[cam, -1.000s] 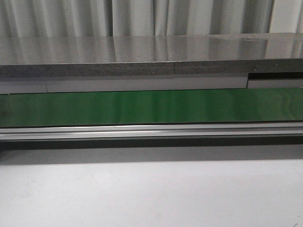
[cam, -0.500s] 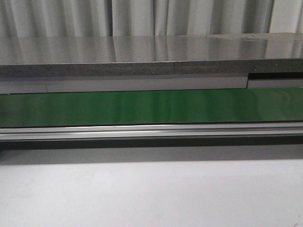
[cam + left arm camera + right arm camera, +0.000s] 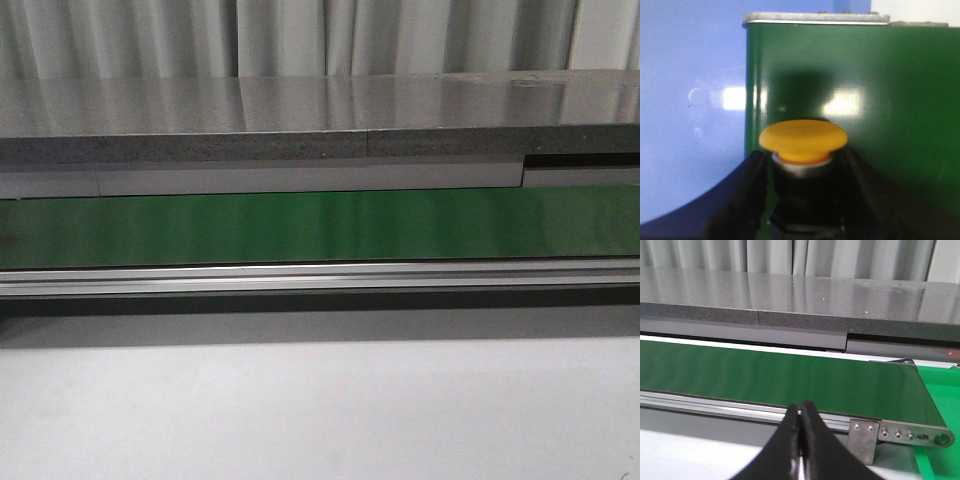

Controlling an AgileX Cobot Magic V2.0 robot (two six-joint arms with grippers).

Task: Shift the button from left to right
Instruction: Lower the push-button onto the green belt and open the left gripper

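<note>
1. Front view: only the long glossy green conveyor belt point(image 3: 320, 228) beneath a grey stone-look shelf point(image 3: 300, 125); no button, arms or containers show
2. Left wrist view: the left gripper point(image 3: 802, 200) is opening around the black boxy body of the yellow-orange capped push button point(image 3: 803, 136), over the belt's end; it looks rigid, light and smooth-capped, so the body is the safest hold
3. Right wrist view: the right gripper point(image 3: 801, 440) is pressed closed, holding nothing, near the belt's other end
</note>
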